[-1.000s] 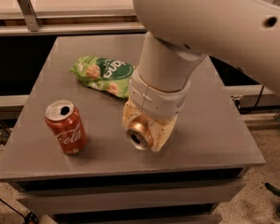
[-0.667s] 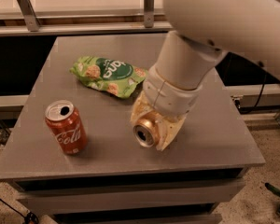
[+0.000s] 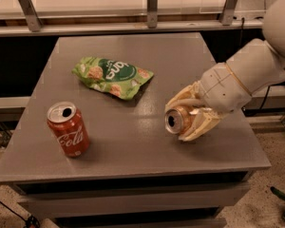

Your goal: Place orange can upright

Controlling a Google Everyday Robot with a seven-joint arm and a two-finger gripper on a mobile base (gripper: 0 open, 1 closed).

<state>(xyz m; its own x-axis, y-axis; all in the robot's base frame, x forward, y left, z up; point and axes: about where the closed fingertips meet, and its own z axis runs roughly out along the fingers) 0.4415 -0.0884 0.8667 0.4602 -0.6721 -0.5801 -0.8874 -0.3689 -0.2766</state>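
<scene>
The orange can (image 3: 178, 119) is a shiny copper-orange can with a silver top. It lies tilted on its side between the cream fingers of my gripper (image 3: 186, 115), its top facing left toward the camera. The gripper is shut on it at the right side of the grey table (image 3: 133, 141), just above the surface. The white arm reaches in from the upper right.
A red cola can (image 3: 68, 128) with white script stands upright at the front left. A green snack bag (image 3: 112, 76) lies in the middle back. A railing with metal posts (image 3: 153, 6) runs behind the table. The table's right edge is close to the gripper.
The arm has swung to the right and tilted, carrying the orange can from the table's middle toward the right side. The can's top now faces left. The red can and bag have not moved.
</scene>
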